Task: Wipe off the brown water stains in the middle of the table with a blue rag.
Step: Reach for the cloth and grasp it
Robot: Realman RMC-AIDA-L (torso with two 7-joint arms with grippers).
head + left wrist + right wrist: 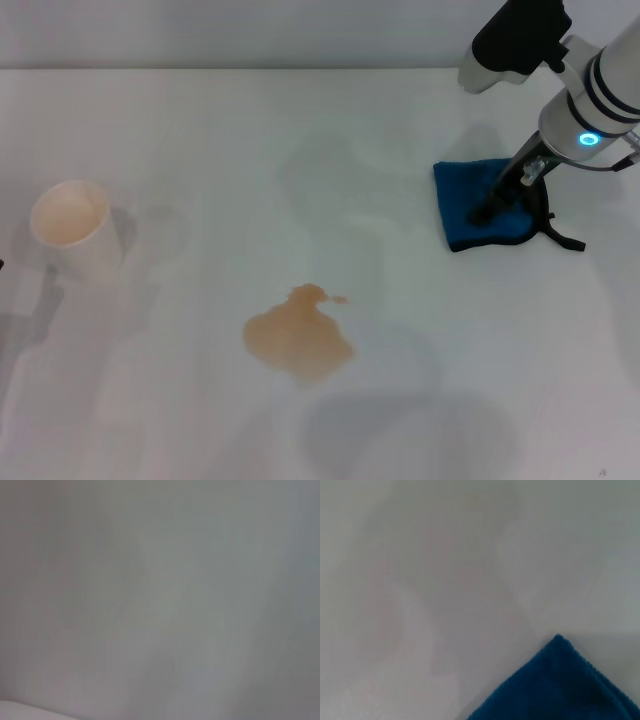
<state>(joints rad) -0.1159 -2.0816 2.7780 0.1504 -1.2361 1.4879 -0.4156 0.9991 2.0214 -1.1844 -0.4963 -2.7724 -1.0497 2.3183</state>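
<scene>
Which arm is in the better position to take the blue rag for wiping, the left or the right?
The right. Its end effector is already down on the blue rag at the table's right side. The left arm does not show in the head view, and the brown water stains are not yet wiped.

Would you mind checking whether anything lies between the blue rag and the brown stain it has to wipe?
Nothing visible does. The blue rag, with the right tool on it, has bare table between it and the brown stain. The paper cup stands far off on the robot's left.
</scene>
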